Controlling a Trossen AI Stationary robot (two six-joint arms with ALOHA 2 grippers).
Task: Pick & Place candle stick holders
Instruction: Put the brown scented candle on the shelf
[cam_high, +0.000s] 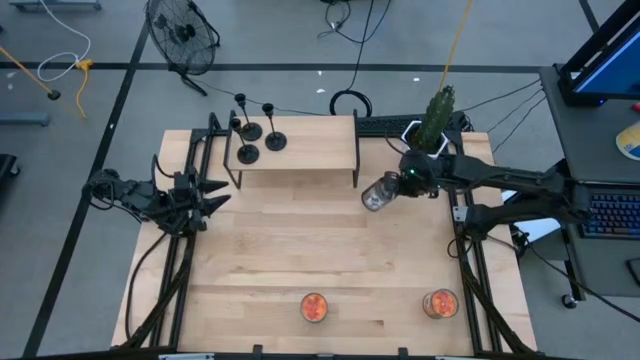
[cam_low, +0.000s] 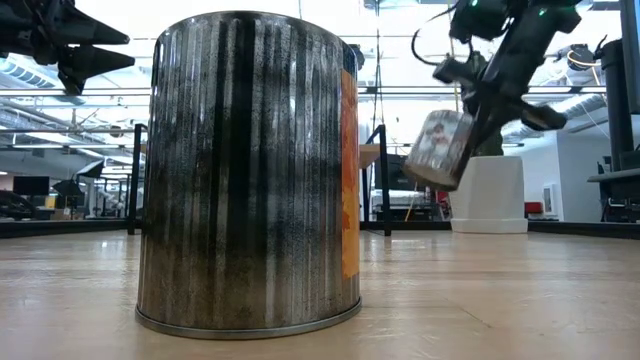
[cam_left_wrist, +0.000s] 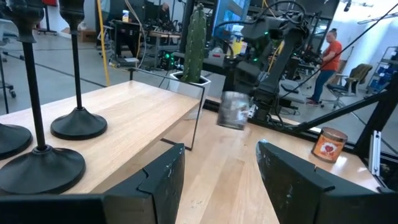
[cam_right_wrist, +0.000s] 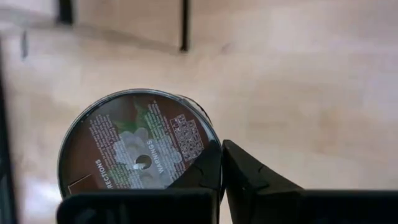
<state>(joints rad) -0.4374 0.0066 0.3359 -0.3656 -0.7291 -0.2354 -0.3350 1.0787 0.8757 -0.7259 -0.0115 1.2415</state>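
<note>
Three black candle stick holders stand on their disc bases on a raised wooden shelf at the far left; they show close up in the left wrist view. My right gripper is shut on a silvery clear glass jar, held in the air right of the shelf. My left gripper waits open at the table's left edge, pointing level toward the shelf, with nothing between its fingers. My right gripper pinches the glass jar's wall at its rim between its two fingers, one finger over the jar's round face and the other outside it. The fingers slant down from the table's right. The jar hangs tilted below them, clear of the table.
Two orange-labelled metal tins stand near the front edge; one of them fills the low view. A potted cactus stands at the far right. A person is in the room beyond. Bare wood lies mid-table.
</note>
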